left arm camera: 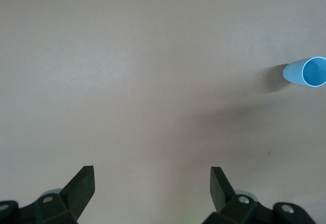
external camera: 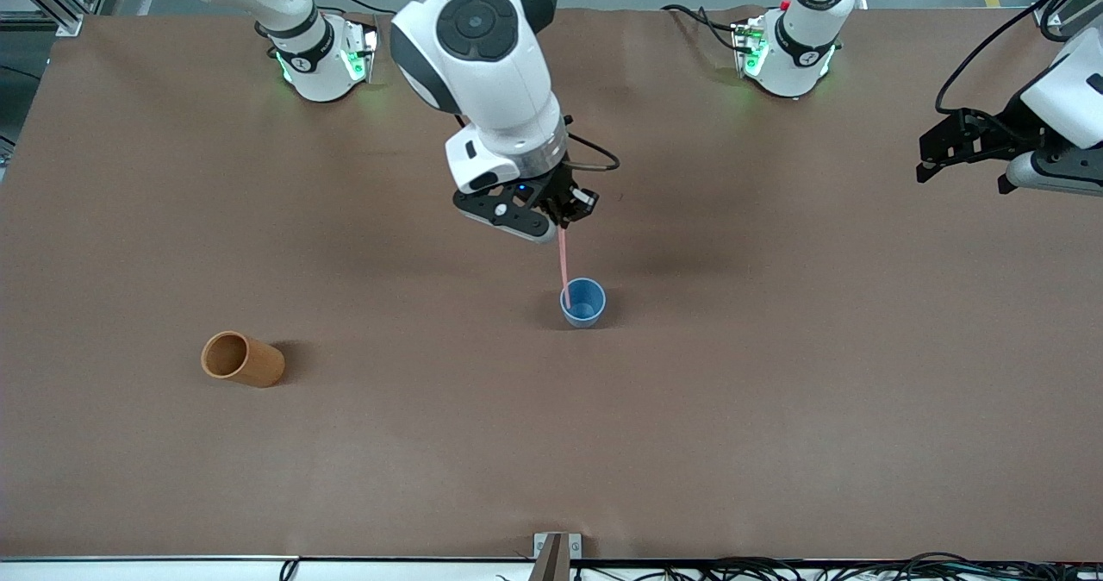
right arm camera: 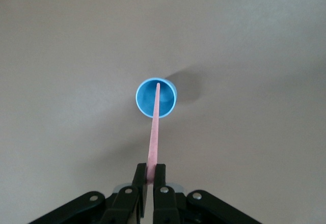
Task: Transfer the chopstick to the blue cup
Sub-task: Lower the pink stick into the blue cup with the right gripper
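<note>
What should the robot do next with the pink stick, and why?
Probably open the fingers and let go. The right gripper is shut on the chopstick, holding it over the blue cup, and its lower tip already seems to be inside the cup's mouth. The left gripper waits open, off toward its end of the table.

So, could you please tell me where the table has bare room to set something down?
Most of the brown table is bare: the stretch nearer the camera than the blue cup and the orange-brown cup, and the run from the blue cup toward the left arm's end. It is tight only at the blue cup, where the right gripper holds the chopstick. The left gripper waits aside.
</note>
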`<state>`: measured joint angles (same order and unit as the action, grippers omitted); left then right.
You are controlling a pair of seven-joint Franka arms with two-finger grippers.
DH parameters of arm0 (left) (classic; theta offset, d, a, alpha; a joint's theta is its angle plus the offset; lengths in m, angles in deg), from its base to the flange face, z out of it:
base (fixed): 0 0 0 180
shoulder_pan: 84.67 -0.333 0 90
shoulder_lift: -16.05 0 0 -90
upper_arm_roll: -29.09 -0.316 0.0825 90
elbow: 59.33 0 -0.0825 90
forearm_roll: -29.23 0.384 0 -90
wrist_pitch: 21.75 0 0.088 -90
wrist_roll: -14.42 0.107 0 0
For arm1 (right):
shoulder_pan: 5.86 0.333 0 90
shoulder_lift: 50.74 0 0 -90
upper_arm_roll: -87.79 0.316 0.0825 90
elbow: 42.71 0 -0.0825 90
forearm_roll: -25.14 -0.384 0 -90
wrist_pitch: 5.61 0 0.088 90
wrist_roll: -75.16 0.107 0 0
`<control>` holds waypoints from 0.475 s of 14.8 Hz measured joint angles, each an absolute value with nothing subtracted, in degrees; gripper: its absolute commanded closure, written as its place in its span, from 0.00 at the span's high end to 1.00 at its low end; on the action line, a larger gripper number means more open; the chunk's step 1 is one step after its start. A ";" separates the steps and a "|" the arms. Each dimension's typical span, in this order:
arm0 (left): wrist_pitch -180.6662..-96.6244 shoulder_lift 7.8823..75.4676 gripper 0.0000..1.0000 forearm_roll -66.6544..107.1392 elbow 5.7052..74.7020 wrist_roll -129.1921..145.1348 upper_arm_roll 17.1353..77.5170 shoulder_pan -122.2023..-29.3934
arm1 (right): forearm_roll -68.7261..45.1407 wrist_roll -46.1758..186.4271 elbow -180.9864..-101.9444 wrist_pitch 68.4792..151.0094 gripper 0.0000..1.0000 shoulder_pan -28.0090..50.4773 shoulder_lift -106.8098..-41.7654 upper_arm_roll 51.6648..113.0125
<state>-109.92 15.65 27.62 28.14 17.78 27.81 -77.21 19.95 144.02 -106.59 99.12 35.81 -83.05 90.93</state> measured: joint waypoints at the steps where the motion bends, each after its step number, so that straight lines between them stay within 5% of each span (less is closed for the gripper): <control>1: -109.92 15.68 1.00 27.62 28.06 17.78 27.81 -77.21 | 19.90 144.07 -106.56 99.22 0.01 36.18 -83.66 90.95; 7: -109.92 15.71 1.00 27.62 28.00 17.78 27.81 -77.21 | 19.86 144.12 -106.45 101.67 0.05 37.17 -86.83 91.02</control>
